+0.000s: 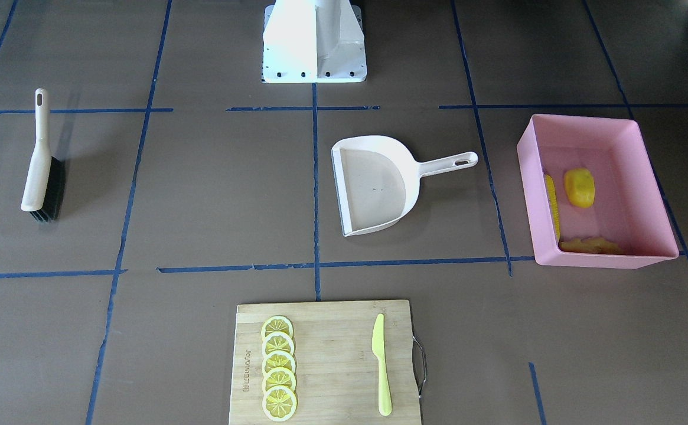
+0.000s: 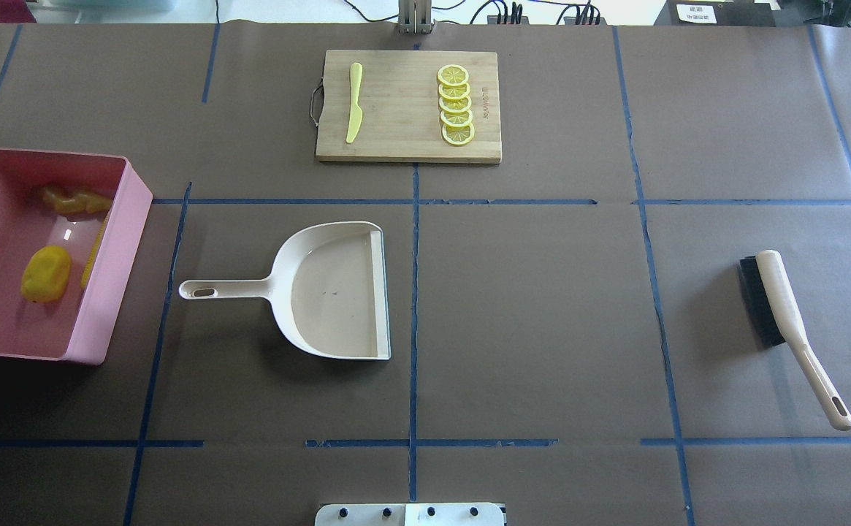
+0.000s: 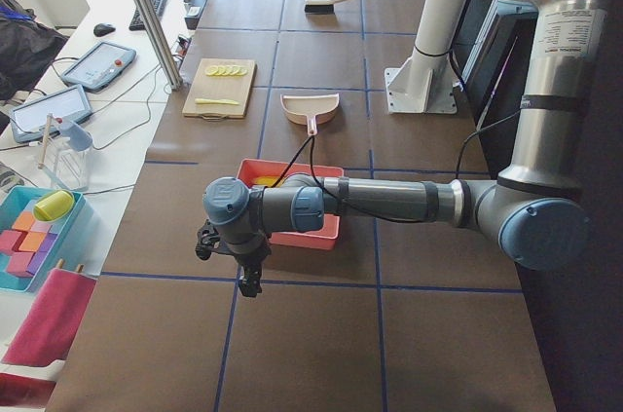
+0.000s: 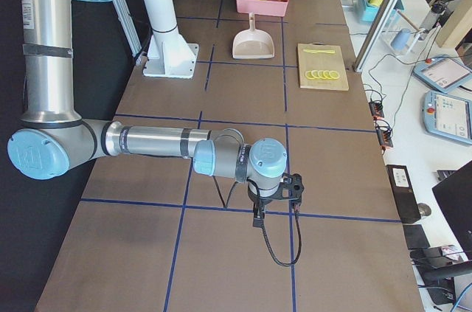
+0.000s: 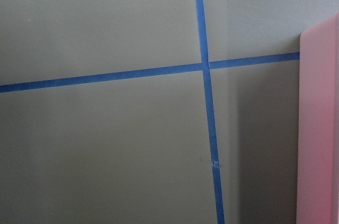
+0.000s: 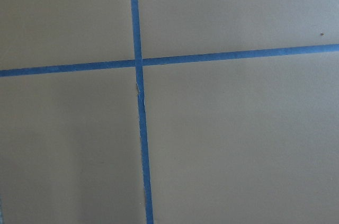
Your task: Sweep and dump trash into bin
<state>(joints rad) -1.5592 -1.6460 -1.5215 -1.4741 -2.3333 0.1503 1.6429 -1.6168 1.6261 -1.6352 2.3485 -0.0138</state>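
Note:
The pink bin (image 1: 606,258) stands at the table's end on my left side, also in the overhead view (image 2: 115,263). Inside it lie the corn cob (image 1: 551,203) against a wall, the rounded yellow lump (image 1: 579,187) and the ginger root (image 1: 590,245). My left gripper (image 3: 248,278) hangs over bare table just beyond the bin, holding nothing I can see; its wrist view catches the bin's wall (image 5: 318,128). My right gripper (image 4: 258,220) hangs over bare table at the other end. Both show only in the side views, so I cannot tell open or shut.
The beige dustpan (image 1: 379,183) lies empty mid-table, handle toward the bin. The brush (image 1: 42,171) lies on my right side. A wooden cutting board (image 1: 332,330) at the far edge holds lemon slices (image 1: 278,366) and a yellow-green knife (image 1: 381,363).

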